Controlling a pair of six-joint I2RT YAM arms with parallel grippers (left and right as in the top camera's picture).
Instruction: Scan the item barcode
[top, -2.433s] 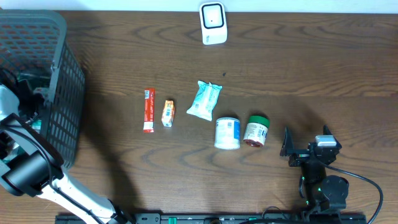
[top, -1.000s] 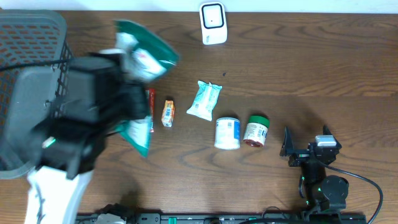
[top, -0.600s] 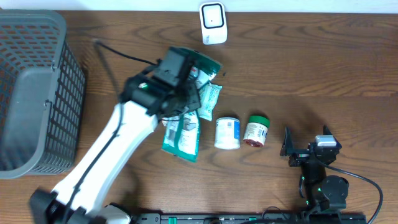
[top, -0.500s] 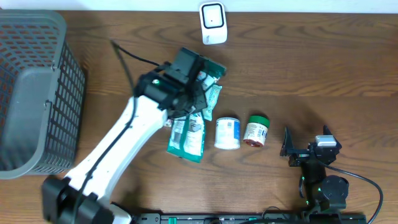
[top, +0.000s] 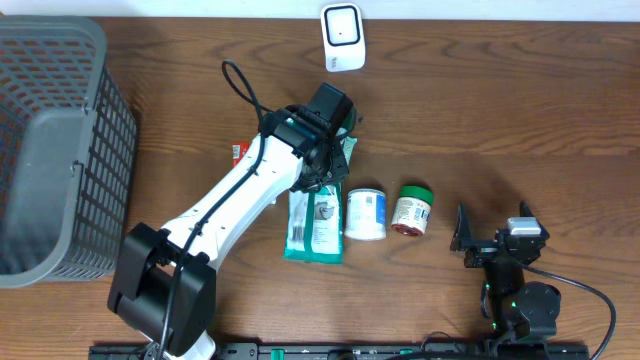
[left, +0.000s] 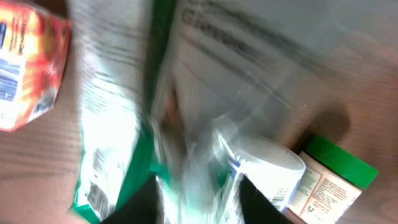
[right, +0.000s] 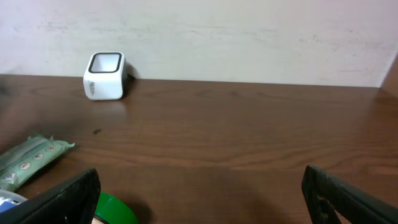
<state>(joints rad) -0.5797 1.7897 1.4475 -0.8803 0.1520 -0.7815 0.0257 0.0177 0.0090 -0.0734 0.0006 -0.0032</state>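
On the brown worktop (top: 520, 110), the green pouch (top: 314, 228) has come from the 9 o'clock basket (top: 95, 60) to centre under the left gripper (top: 322, 175), still held, short of the 12 o'clock scanner (top: 342, 38); the right gripper (top: 462, 238) idles wide at 4 o'clock.

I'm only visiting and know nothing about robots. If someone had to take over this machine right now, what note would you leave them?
Left gripper: holding the green-and-white pouch.
Right gripper: open, empty, parked off to the side.
Things: the pouch hangs from the left gripper beside the white tub and the green-lidded jar; the scanner stands at the far edge.
Done: pouch brought from the basket.
Left: show its barcode to the scanner.
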